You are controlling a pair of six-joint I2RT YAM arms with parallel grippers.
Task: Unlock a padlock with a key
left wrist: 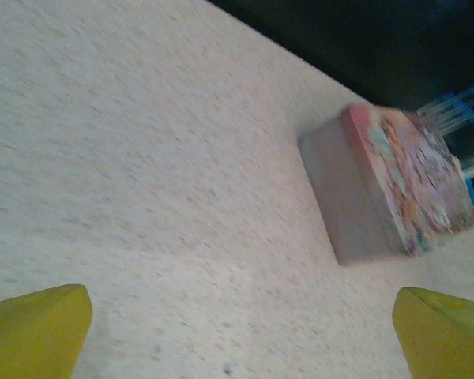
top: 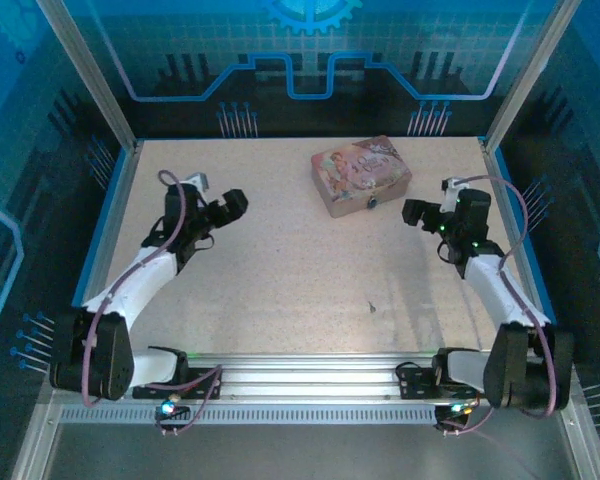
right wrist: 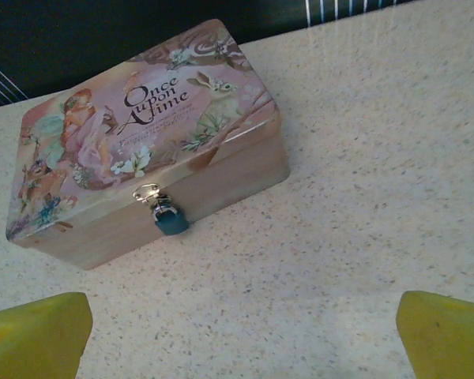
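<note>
The padlock [right wrist: 170, 215] is tiny and bluish, and hangs by its thin shackle from the metal clasp on the front of the pink tin box [right wrist: 142, 134]. From above it shows as a dark dot [top: 372, 201] on the box's near side. A small dark sliver, apparently the key [top: 371, 306], lies alone on the table nearer the arms. My right gripper [top: 415, 212] hovers to the right of the box, open and empty, its yellow fingertips [right wrist: 35, 335] wide apart. My left gripper [top: 230, 207] is off to the left of the box, also open with nothing in it.
The pink tin box [top: 360, 175] sits at the back centre-right of the speckled table [top: 280, 250]; in the left wrist view the box [left wrist: 395, 185] is blurred. Metal frame posts and blue walls ring the table. Bare tabletop lies between the two arms.
</note>
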